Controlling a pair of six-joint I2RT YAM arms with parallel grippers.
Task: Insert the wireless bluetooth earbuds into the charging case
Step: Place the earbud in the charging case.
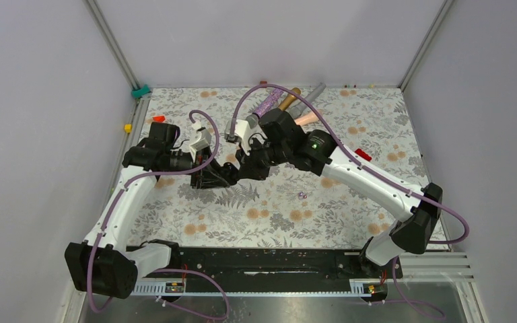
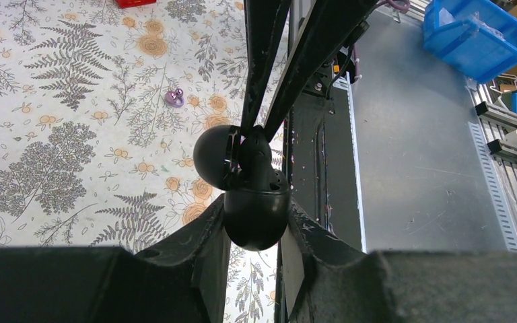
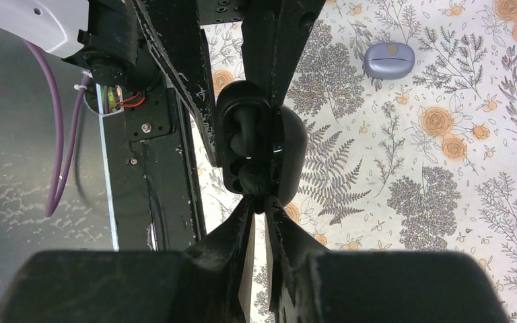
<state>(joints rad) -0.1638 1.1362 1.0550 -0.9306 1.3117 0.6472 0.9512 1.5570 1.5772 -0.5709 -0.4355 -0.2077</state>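
Observation:
In the left wrist view my left gripper [image 2: 256,217] is shut on the lower half of a black oval charging case [image 2: 256,222], held above the floral mat with its lid [image 2: 211,159] hinged open. My right gripper [image 3: 264,202] comes in from the other side, shut on a small black earbud [image 2: 256,149] that sits at the case's open cavity [image 3: 246,145]. From the top view the two grippers [image 1: 227,171] meet left of the mat's centre. One purple earbud [image 1: 302,195] lies loose on the mat to the right [image 2: 174,97].
A closed lilac case [image 3: 388,60] rests on the mat. Several microphones [image 1: 289,101] lie at the back under the right arm's cable. A red block [image 1: 363,154] sits to the right. The black rail [image 1: 262,262] runs along the near edge, with blue bins [image 2: 478,37] beyond it.

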